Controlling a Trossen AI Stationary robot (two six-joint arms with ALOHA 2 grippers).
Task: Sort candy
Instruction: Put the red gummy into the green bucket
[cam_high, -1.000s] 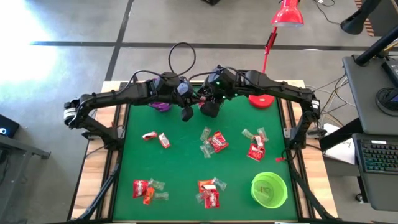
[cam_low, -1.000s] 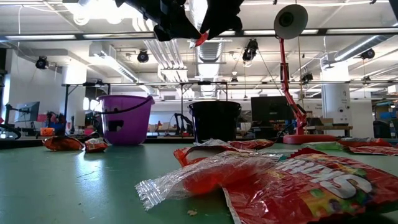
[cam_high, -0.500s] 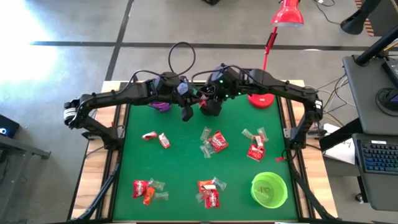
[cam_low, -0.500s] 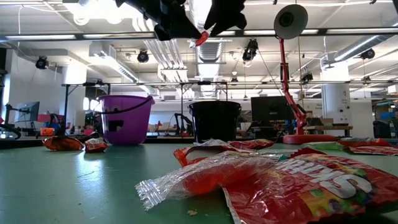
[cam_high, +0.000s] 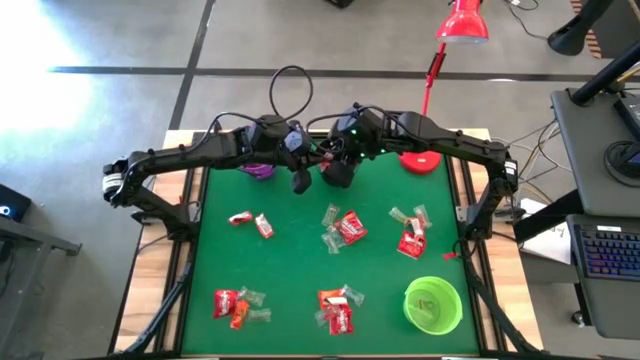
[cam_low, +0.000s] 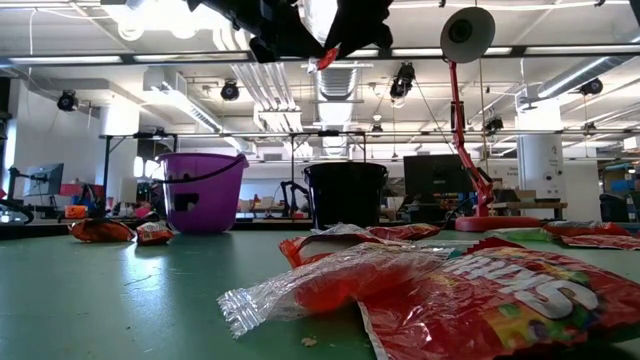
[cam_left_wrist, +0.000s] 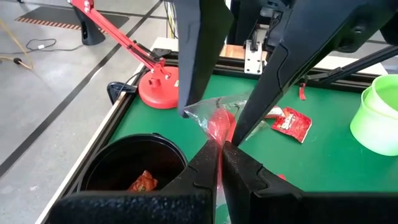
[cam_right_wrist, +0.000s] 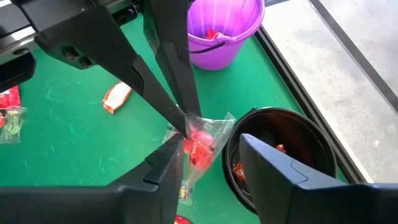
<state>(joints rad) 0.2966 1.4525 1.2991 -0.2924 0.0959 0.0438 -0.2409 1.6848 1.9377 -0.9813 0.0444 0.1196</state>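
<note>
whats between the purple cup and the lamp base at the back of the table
The black cup stands between the purple cup and the lamp base, as the low view shows.

Lighting is bright but uneven. In the low view, ceiling lights (cam_low: 140, 25) glare white overhead, and the nearest wrappers (cam_low: 420, 290) are about as sharp as the cups behind them. From above, a pale glare patch lies on the floor (cam_high: 60, 60). Both wrist views bend slightly at their edges.

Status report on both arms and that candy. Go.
Left end effector shut on clear-wrapped red candy, above black cup. Right end effector open around the same candy. Nothing in the way.
</note>
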